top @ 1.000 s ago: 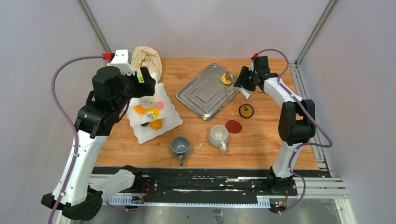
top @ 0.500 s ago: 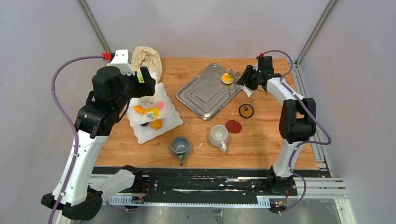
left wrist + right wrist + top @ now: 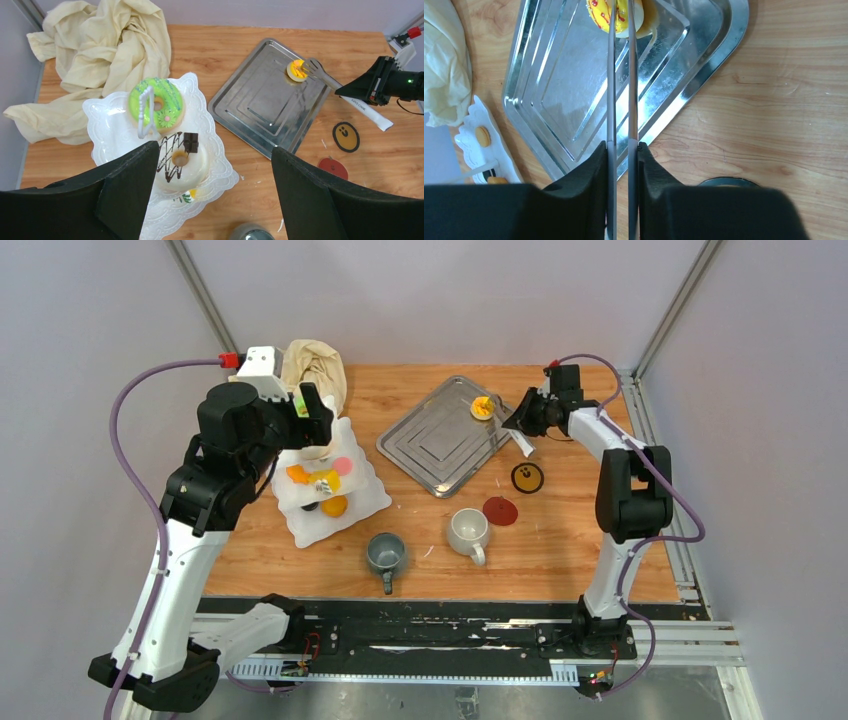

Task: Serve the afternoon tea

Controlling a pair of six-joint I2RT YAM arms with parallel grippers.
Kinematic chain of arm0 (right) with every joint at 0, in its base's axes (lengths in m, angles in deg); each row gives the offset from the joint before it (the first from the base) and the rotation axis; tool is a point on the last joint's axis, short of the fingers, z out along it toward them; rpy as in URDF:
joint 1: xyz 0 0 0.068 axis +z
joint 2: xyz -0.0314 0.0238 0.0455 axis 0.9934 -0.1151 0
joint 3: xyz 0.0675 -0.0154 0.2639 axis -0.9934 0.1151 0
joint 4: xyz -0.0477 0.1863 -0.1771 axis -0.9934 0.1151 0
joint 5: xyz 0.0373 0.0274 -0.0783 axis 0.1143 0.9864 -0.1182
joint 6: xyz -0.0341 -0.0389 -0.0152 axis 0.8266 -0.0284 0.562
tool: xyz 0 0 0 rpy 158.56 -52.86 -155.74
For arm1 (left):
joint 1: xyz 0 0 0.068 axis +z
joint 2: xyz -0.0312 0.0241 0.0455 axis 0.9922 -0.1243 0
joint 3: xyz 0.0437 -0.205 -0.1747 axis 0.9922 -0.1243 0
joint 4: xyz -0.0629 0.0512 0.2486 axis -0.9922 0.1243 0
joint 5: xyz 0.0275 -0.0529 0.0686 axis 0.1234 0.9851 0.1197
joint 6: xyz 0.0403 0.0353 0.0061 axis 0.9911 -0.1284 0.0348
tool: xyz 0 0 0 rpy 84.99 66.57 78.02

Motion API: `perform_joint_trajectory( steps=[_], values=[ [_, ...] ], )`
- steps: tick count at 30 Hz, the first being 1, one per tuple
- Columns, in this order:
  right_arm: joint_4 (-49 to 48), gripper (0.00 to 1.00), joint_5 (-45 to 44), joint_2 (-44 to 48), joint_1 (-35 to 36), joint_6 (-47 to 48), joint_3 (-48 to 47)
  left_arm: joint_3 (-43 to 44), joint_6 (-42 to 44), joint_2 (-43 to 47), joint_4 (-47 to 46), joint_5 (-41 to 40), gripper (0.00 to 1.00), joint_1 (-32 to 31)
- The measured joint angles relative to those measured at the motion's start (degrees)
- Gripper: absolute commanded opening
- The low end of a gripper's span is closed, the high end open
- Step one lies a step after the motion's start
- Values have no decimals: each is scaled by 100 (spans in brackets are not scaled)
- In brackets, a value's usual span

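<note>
The white three-tier stand (image 3: 375,502) stands at the left with a green ring doughnut (image 3: 167,95), a white chocolate-striped doughnut (image 3: 192,167), orange (image 3: 297,474) and pink (image 3: 343,466) pastries on it. My left gripper (image 3: 310,410) hovers above the stand, open and empty (image 3: 215,150). My right gripper (image 3: 520,418) is shut on metal tongs (image 3: 611,75). The tong tips straddle a yellow pastry (image 3: 596,10) at the far corner of the steel tray (image 3: 440,440). The grey mug (image 3: 386,554) and the white mug (image 3: 467,530) stand at the front.
A beige cloth (image 3: 315,365) lies bunched behind the stand. A round yellow-and-black coaster (image 3: 527,477) and a red one (image 3: 500,511) lie right of the tray, near the white mug. The cell's frame posts stand at the back corners.
My right wrist has shifted slightly to the right, with the tongs still at the yellow pastry, which has barely moved. The left arm has not moved.
</note>
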Motion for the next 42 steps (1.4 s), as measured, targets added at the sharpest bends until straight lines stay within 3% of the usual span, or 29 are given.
perform_joint_trajectory(
  steps=[2,18,23,31,42],
  values=[
    [-4,1,39,2,0,-24,13,0,0,4,2,0,87,0],
    [131,1,439,1047,168,184,514,2,39,79,4,-66,87,0],
    [256,1,654,1130,817,295,417,2,37,79,4,-66,87,0],
    [553,1,903,378,2264,450,-446,9,37,94,4,-96,86,0],
    [813,1,997,-538,3010,525,-1099,9,33,127,4,-116,86,0]
  ],
)
